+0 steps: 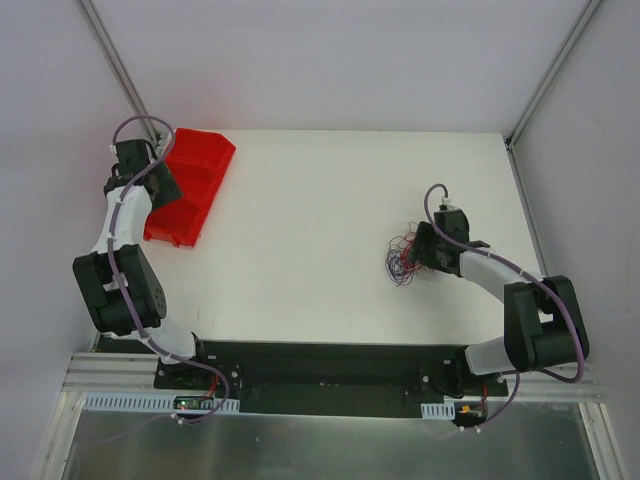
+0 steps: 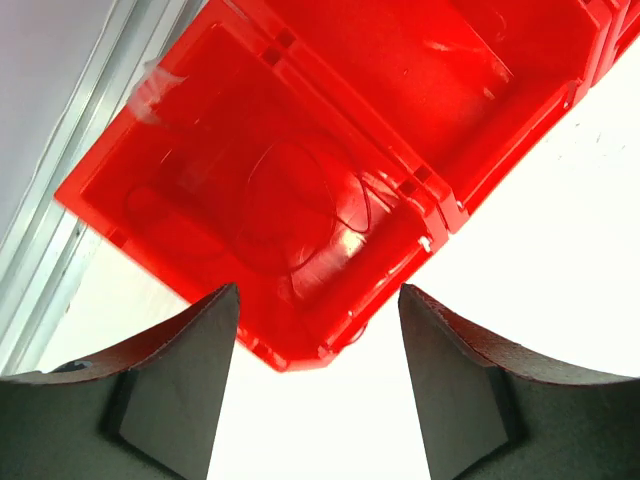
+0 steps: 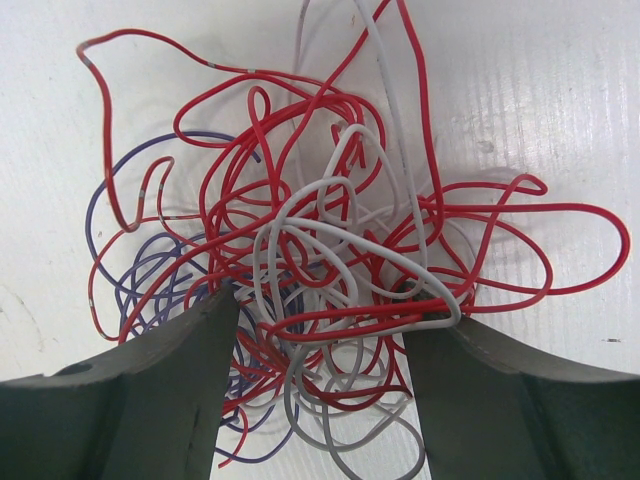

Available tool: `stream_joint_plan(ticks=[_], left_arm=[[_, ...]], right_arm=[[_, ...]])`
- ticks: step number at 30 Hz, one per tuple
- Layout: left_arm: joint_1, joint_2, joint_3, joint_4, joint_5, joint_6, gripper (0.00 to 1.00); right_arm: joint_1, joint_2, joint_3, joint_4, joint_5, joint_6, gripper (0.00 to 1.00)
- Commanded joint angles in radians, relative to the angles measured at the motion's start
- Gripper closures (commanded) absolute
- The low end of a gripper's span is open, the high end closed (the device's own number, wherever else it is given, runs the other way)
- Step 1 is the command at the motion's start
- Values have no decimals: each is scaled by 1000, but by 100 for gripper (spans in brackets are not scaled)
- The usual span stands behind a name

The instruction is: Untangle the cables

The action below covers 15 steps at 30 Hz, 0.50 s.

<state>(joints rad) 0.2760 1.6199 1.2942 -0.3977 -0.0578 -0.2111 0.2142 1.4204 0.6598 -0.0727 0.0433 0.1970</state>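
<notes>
The cables (image 1: pixel 402 262) lie in one tangled heap right of the table's middle, thin red, purple and pale grey wires looped through each other (image 3: pixel 330 230). My right gripper (image 1: pixel 416 256) is down over the heap. It is open (image 3: pixel 325 300), with a finger on each side of the knot and several strands running between them. My left gripper (image 1: pixel 166 186) hangs at the far left over the near corner of a red bin (image 1: pixel 215 160). It is open (image 2: pixel 318 300) with nothing between its fingers. A thin red wire loop (image 2: pixel 345 205) lies inside the red bin (image 2: pixel 200 130).
The red bin has several compartments and sits tilted at the table's back left corner, beside a slanted metal frame post (image 1: pixel 115 60). A second post (image 1: pixel 555 70) rises at the back right. A black base rail (image 1: pixel 320 365) runs along the near edge.
</notes>
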Motion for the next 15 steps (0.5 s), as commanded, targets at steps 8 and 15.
stream_joint_plan(ticks=[8,15], left_arm=[[11,-131,-102,-90,150,-82,45],[-44,-6,-62,-89,210,-77,63]], right_arm=[[10,21,-12,-32,-33,-1,32],[20,29,-2,-41,-33,-5,32]])
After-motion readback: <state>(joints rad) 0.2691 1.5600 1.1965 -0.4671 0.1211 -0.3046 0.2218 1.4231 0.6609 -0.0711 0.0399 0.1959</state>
